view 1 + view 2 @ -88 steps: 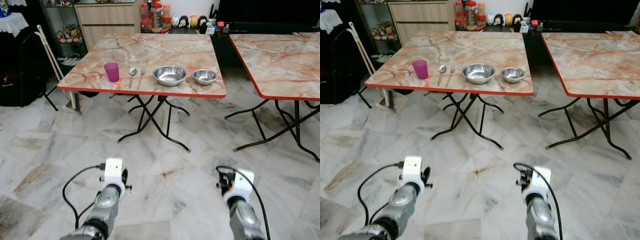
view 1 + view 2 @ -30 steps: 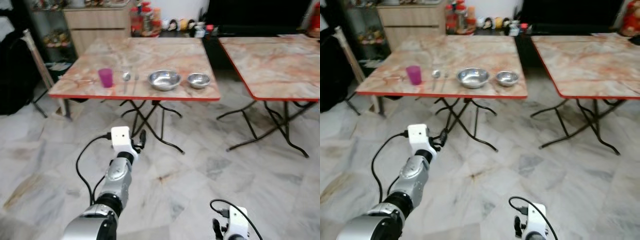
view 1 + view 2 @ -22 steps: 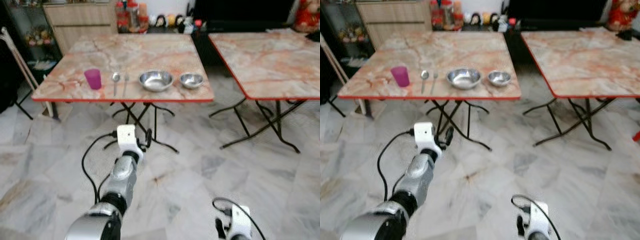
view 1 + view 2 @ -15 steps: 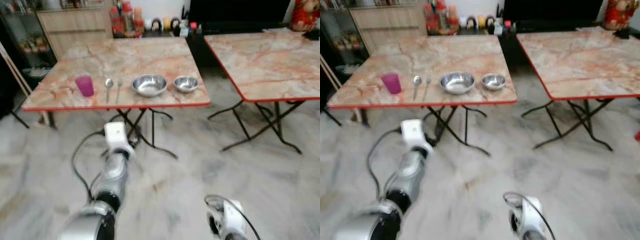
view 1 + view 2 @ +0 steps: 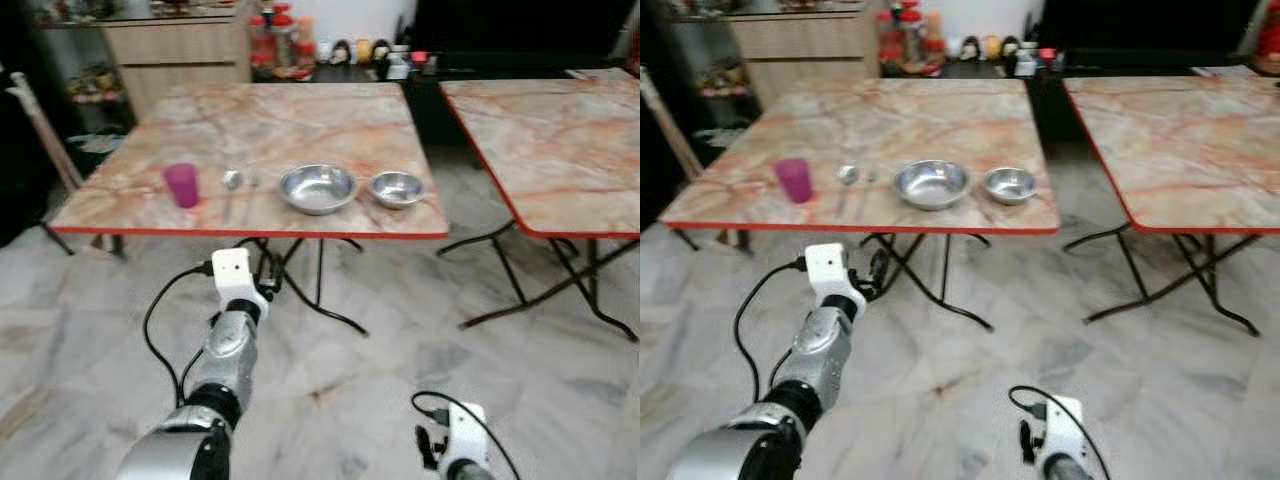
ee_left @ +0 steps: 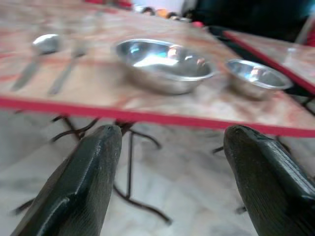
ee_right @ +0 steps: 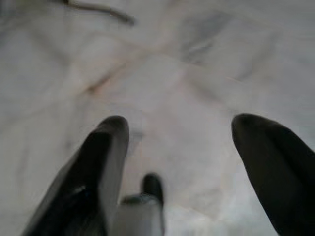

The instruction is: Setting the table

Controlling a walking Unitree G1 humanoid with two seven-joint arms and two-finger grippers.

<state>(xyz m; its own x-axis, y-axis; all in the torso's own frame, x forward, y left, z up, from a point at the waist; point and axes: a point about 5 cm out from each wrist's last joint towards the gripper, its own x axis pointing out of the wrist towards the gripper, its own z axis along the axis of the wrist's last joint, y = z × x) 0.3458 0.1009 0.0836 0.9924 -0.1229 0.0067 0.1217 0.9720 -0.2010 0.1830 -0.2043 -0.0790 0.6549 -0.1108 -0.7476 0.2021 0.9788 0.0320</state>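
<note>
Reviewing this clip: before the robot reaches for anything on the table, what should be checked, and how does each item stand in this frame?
1. Left gripper open and empty: ok, fingers spread with nothing between them.
2. Right gripper open and empty: ok, it hangs low over the floor.
3. All tableware in sight: ok. Pink cup, spoon, large bowl and small bowl sit in a row near the front edge of the table.
4. Fork beside the spoon: ok, it lies just to the right of the spoon.
5. Left gripper above the tabletop: ok, it is held a little higher than the table surface.
6. Robot close enough to reach: not ok, open floor lies before the table.
</note>
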